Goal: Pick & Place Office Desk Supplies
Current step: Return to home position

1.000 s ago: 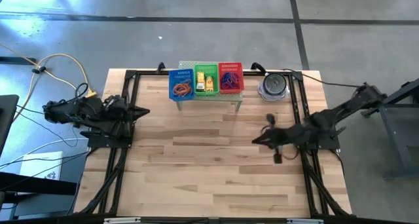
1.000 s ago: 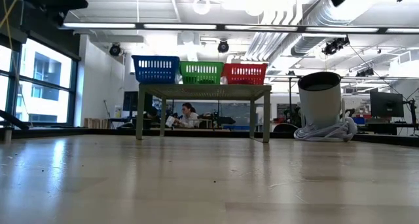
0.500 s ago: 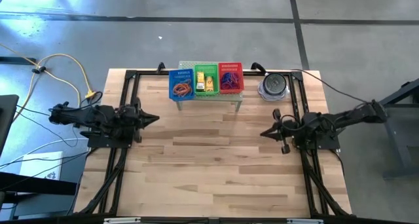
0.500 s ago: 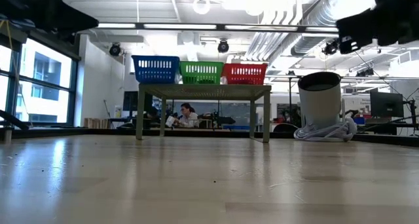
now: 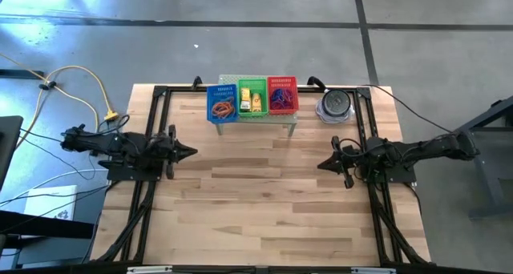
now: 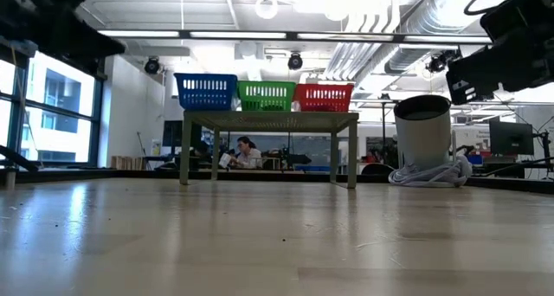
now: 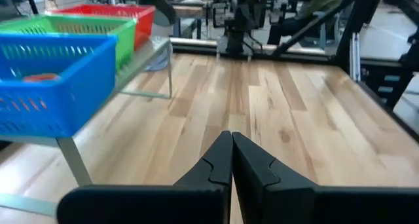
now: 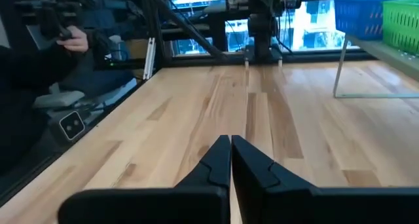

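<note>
Well to the left of the shelf and a little forward of it, well above the table: left gripper, fingers pressed together, holding nothing, pointing toward the middle. On the shelf's left end, blue bin with a tangle of orange and red rubber bands inside. At the shelf's middle, green bin with the yellow packets. On the shelf's right end, red bin with more rubber bands, blue, purple and red. Just right of the shelf, round grey-and-clear object, apart from it. Farther right of the shelf and forward of it: right gripper, likewise closed tight on nothing, facing the left one across bare wood. Shows no loose supply anywhere in front of the shelf, so reads as sorted and shelved in full. Leaves, by this judgement, only the parking of both arms, and looks nearly there already, each held flat well above the table at its own side of the shelf.
</note>
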You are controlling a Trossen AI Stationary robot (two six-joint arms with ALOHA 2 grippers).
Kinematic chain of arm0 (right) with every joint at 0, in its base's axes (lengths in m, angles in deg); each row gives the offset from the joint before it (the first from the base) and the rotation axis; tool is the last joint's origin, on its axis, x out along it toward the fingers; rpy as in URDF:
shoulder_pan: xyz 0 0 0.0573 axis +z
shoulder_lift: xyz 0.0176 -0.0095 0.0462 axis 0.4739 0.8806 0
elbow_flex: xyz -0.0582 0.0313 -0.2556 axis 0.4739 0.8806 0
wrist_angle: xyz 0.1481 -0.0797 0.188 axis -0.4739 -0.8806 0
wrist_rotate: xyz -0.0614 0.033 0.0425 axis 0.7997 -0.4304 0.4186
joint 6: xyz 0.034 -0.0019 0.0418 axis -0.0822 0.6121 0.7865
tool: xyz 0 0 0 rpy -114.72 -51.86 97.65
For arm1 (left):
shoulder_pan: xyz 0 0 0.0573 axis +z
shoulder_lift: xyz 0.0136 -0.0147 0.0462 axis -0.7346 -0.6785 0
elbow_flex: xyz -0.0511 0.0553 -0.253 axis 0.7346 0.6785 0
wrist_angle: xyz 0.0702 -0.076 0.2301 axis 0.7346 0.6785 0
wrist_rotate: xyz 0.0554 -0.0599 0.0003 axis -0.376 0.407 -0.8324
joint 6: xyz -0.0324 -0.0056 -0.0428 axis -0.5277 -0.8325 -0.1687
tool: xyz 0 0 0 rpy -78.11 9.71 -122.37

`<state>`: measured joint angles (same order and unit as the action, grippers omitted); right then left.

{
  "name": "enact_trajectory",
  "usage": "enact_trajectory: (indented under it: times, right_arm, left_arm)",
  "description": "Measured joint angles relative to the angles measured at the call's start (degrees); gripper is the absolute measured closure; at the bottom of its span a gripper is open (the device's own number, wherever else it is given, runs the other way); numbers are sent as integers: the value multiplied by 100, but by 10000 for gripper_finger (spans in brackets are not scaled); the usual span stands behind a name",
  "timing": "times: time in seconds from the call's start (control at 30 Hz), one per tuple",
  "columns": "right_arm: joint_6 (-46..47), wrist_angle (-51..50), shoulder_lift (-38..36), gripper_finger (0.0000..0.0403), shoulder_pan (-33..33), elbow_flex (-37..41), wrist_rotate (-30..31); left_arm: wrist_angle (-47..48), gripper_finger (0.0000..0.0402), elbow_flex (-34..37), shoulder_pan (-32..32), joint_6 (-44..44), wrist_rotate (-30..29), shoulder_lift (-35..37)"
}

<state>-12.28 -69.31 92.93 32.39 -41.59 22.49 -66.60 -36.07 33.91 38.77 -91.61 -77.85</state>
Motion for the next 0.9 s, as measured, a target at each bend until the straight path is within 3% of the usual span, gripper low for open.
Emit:
enact_trajectory:
  times: [0.33,0.53,0.77,0.9]
  right_arm:
    - [-78,39,12,401,2,4,-36]
    - [-139,39,12,401,2,4,13]
    - [-225,39,10,401,2,7,1438]
    - [-226,39,10,401,2,9,1467]
  left_arm:
    - [-1039,401,982,-5,287,15,395]
    - [-1380,401,1082,-5,597,101,422]
    - [-1356,401,1092,53,577,-34,422]
    - [-1341,401,1095,50,562,-32,422]
